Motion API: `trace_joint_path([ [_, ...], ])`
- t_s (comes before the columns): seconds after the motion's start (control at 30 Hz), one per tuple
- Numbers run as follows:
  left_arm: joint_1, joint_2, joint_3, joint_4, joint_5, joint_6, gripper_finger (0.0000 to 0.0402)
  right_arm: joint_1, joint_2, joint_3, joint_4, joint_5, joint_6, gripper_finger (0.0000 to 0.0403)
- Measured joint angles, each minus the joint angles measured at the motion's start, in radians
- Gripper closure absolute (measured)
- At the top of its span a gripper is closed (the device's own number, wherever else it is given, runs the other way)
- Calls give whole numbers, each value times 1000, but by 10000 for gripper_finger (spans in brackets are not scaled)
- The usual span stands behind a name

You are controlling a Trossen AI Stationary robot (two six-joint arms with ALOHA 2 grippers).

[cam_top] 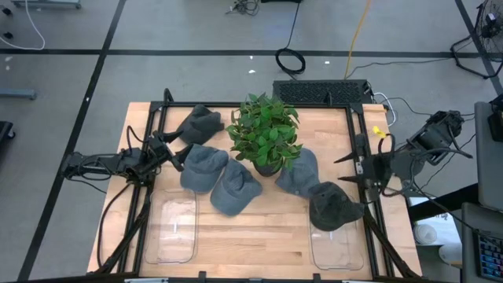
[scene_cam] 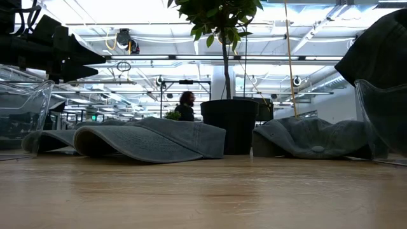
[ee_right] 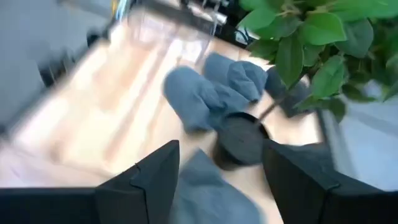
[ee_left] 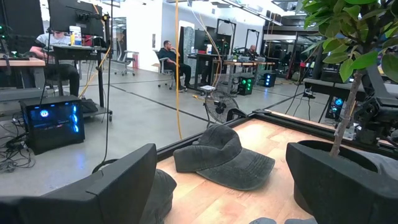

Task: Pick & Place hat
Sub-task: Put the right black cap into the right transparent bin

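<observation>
The plant [cam_top: 265, 135] stands mid-table near the back edge, hats [cam_top: 234, 187] around it; one hat [cam_top: 333, 208] lies on the front-right bin [cam_top: 338, 253].

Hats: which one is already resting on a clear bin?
The darkest hat, at the table's front right. It alone sits over the rim of the right clear bin; the other four hats lie on the wood around the potted plant.

Wooden table [cam_top: 259, 224] under hats [cam_top: 234, 189], plant [cam_top: 266, 134], bins [cam_top: 173, 229].

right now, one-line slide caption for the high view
Five grey fabric caps ring a leafy green potted plant on a wooden table; open left gripper and right gripper flank them.
</observation>
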Motion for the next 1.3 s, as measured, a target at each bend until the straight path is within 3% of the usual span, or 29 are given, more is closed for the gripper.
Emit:
trace_joint_path([
  [0.33, 0, 0, 0, 0, 0, 0, 36, 0, 23, 0, 124, -86, 429, 188],
  [0.6, 0, 0, 0, 0, 0, 0, 36, 12, 28, 0, 139, -90, 790, 201],
  [0.9, 0, 0, 0, 0, 0, 0, 36, 121, 102, -4, 195, -142, 1061, 295],
  [1.13, 0, 0, 0, 0, 0, 0, 36, 216, 134, -140, 349, -143, 1194, 389],
  [1.3, 0, 0, 0, 0, 0, 0, 36, 258, 146, -216, 400, -194, 1232, 400],
])
